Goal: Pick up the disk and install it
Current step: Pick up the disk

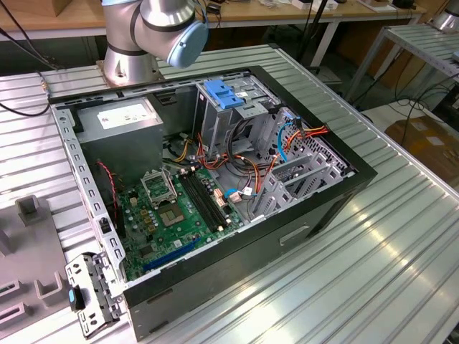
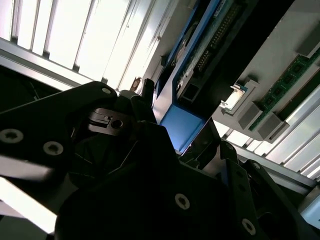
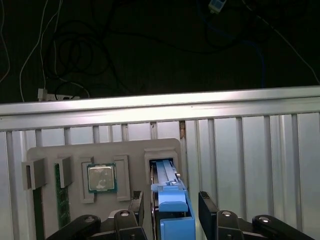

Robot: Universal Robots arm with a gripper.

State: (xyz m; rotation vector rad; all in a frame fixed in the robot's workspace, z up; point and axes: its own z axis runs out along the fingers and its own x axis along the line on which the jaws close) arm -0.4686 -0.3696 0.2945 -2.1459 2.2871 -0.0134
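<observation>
Tool released: in the first wrist view its matte black fingers stand on either side of the disk, with a narrow gap visible on each side. The disk stands on edge in a rectangular slot of a grey moulded tray, smooth light blue plastic rails uppermost. The same tray holds a square metal-capped processor and a green memory stick. The tray rests on the ribbed aluminium desk. The exterior view shows the black computer case lying open.
</observation>
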